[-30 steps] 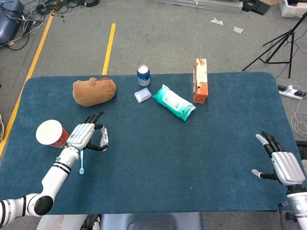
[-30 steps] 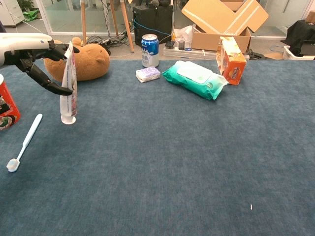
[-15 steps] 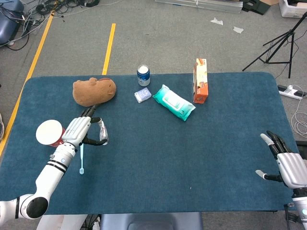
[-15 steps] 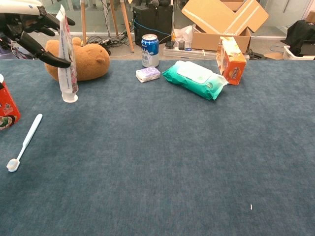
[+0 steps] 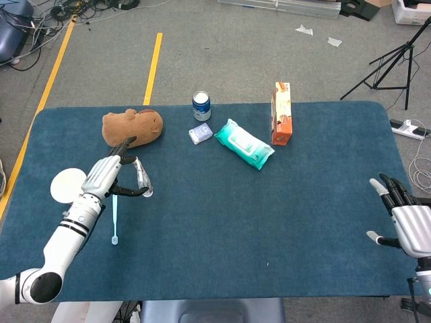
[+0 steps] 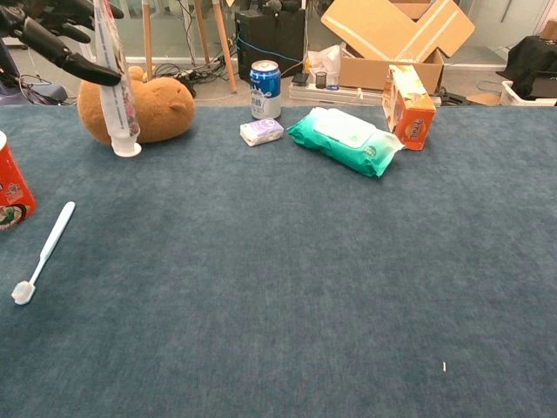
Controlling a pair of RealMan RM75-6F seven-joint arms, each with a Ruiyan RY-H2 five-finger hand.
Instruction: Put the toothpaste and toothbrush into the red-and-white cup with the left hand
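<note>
Far left: the red-and-white cup (image 5: 68,186) stands upright near the left edge of the blue table (image 5: 283,215), its round white mouth facing up; from above, nothing can be seen in it. In the chest view only its red side (image 6: 12,190) shows at the frame edge.

Just right of the cup, the left hand (image 5: 102,176) pinches the toothpaste (image 6: 114,83) by its body, the other fingers spread. The tube hangs clear of the table, long axis near vertical, white cap downward, slightly tilted with its top toward the left in the chest view. In the head view the tube (image 5: 141,182) lies to the right of the cup, not over it.

Below the hand, the toothbrush (image 5: 115,218) lies flat on the table, untouched. Its long axis runs toward and away from the robot, with the head (image 6: 23,292) at the near end.

Behind these: a brown plush animal (image 5: 132,128), a blue can (image 5: 201,105) standing upright, a small pale packet (image 5: 200,134), a green wipes pack (image 5: 244,143) lying flat, and an orange carton (image 5: 282,113) on edge.

Far right: the right hand (image 5: 407,223) hovers at the table's right edge, fingers apart, holding nothing.
</note>
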